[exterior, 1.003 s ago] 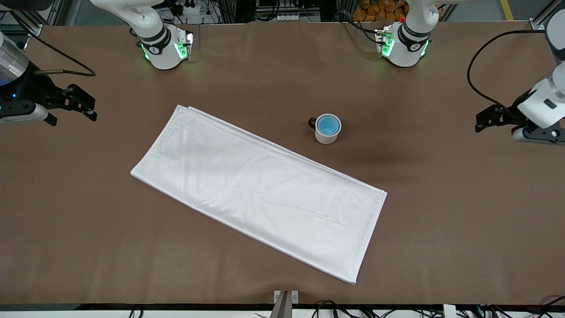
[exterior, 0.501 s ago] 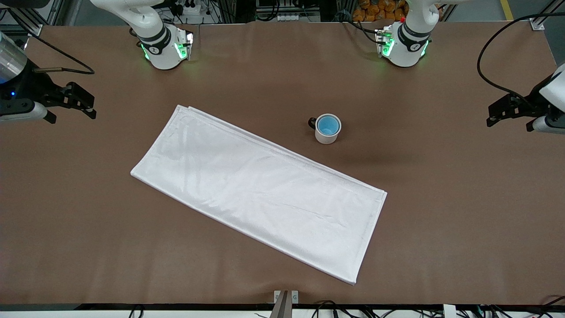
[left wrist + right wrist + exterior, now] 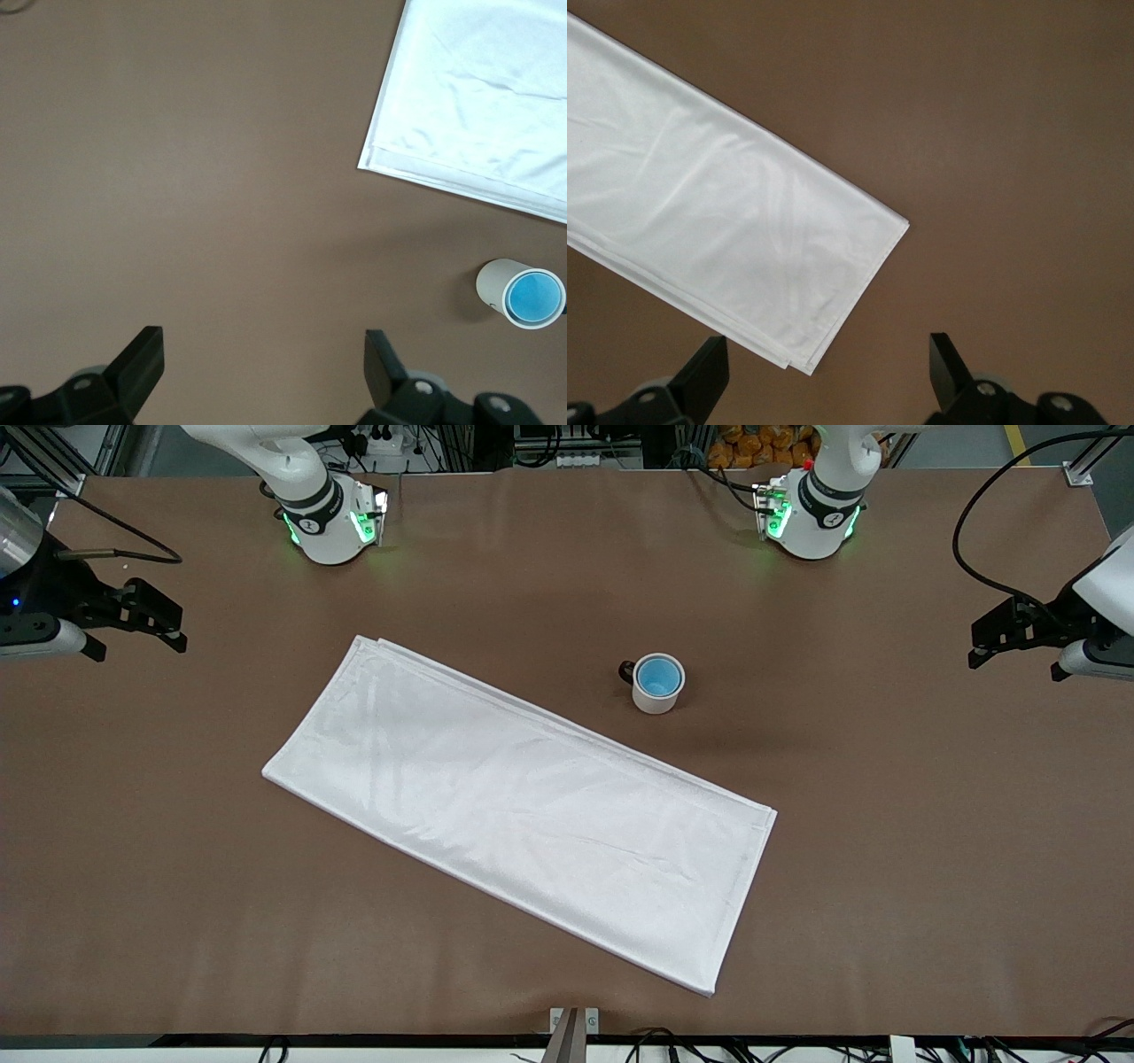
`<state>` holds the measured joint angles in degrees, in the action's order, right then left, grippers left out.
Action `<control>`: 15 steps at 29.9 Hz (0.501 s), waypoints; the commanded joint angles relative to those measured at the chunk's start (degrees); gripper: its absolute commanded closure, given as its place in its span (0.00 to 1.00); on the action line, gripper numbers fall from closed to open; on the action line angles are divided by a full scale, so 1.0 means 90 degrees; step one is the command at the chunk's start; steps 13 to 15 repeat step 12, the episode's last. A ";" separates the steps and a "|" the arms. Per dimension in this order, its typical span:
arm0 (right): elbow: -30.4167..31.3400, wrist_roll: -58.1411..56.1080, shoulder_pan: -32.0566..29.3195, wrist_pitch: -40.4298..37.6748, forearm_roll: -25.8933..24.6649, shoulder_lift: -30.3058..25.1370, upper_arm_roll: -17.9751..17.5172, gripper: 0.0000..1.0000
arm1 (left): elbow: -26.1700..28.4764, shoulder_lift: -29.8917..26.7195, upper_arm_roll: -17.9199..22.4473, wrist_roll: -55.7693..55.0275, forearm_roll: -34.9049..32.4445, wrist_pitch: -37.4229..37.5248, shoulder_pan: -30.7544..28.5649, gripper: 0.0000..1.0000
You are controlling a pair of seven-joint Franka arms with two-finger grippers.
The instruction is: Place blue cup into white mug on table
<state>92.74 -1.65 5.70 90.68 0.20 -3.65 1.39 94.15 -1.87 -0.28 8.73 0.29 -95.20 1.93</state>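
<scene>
The blue cup [image 3: 659, 677] sits inside the white mug [image 3: 656, 696], which stands upright on the brown table [image 3: 886, 824] near its middle, black handle toward the right arm's end. Both show in the left wrist view, the cup [image 3: 534, 299] in the mug [image 3: 496, 283]. My left gripper [image 3: 990, 638] is open and empty, up over the left arm's end of the table, well away from the mug; it also shows in its own view [image 3: 264, 354]. My right gripper [image 3: 164, 624] is open and empty over the right arm's end, seen too in its own view [image 3: 829, 367].
A large white cloth [image 3: 523, 806] lies flat and slanted across the middle of the table, nearer the front camera than the mug. It shows in the left wrist view [image 3: 478, 97] and the right wrist view [image 3: 718, 230]. Both arm bases stand along the table's back edge.
My left gripper has drawn away from the mug toward its end of the table and risen. My right gripper has shifted slightly toward its own end. The cup and mug have not moved.
</scene>
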 commanded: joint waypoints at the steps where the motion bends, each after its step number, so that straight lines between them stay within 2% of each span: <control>1: -0.0060 -0.0100 -0.0029 -0.0105 0.0114 0.0083 -0.0027 0.00 | -0.0187 0.0032 -0.0135 -0.0140 0.0104 0.0168 -0.0185 0.00; 15: -0.0070 -0.0100 -0.0038 -0.0144 0.0114 0.0122 -0.0027 0.00 | -0.0178 0.0032 -0.0135 -0.0198 0.0104 0.0168 -0.0185 0.00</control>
